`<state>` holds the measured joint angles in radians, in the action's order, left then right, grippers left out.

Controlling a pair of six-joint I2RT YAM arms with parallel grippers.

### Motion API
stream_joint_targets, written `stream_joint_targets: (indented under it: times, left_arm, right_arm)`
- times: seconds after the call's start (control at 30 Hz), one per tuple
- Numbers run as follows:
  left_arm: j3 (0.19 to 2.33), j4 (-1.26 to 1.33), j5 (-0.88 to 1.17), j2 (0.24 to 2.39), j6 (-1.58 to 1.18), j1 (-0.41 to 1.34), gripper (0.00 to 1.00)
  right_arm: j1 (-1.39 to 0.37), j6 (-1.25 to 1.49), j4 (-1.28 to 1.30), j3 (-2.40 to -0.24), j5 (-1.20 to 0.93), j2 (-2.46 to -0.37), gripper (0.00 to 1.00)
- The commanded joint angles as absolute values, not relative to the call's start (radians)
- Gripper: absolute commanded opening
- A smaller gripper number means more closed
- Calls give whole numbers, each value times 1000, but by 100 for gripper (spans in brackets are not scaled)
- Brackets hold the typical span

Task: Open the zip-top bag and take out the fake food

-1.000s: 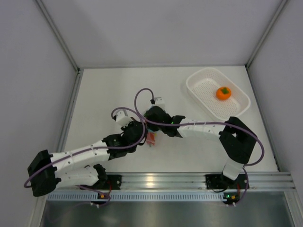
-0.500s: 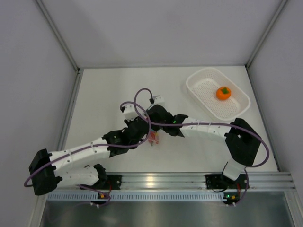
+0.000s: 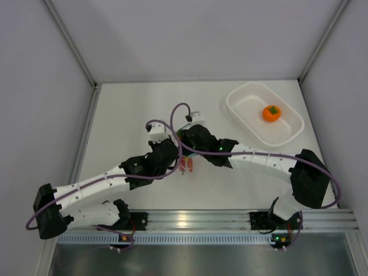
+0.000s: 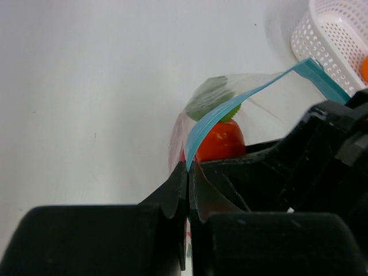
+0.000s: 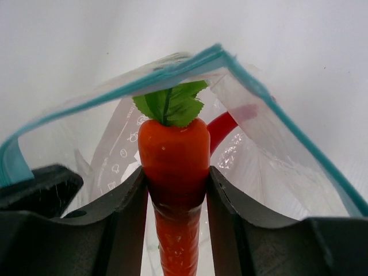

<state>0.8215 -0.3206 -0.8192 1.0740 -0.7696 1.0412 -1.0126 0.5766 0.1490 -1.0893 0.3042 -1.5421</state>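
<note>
The zip-top bag (image 4: 265, 108), a clear crinkly pouch with a light blue zip strip, hangs open between both arms near the table's middle (image 3: 185, 165). My left gripper (image 4: 189, 168) is shut on one end of the blue strip. Inside the bag's mouth, my right gripper (image 5: 174, 172) is shut on the orange carrot (image 5: 173, 158), whose green leaves point up under the strip. The carrot (image 4: 221, 141) also shows through the plastic in the left wrist view. A red chili pepper (image 5: 226, 127) lies deeper in the bag behind the carrot. The round orange (image 3: 271, 112) sits in the basket.
A white perforated basket (image 3: 248, 96) stands at the back right, and its corner (image 4: 328, 40) shows in the left wrist view. Grey walls enclose the white table on three sides. The two arms nearly touch at the bag.
Both grippers and the bag have risen a little. The right arm's elbow has swung out to the right. Both grips are unchanged.
</note>
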Motion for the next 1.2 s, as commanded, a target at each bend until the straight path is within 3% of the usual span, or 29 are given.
stream_joint_targets:
  times: [0.0,0.27,0.37,0.8,1.17]
  left_arm:
    - [871,-310,-764,1051,-680,1042,0]
    - [894,-245,-638,1074,-477,1062,0]
    - [893,-274,-708,1083,-457,1063,0]
    - [877,-374,-943,1091,-658,1060,0]
    - [891,-371,-913,1177,-689,1060,0]
  right_arm:
    - [-1034,574,178,-1195,347,-1606,17]
    - [-1034,652,317,-1402,403,-1769,11]
    - [-1032,663,324,-1420,388,-1764,11]
    - [-1020,667,86,-1073,234,-1516,11]
    - [-1022,563,-75,-934,236,-1373,7]
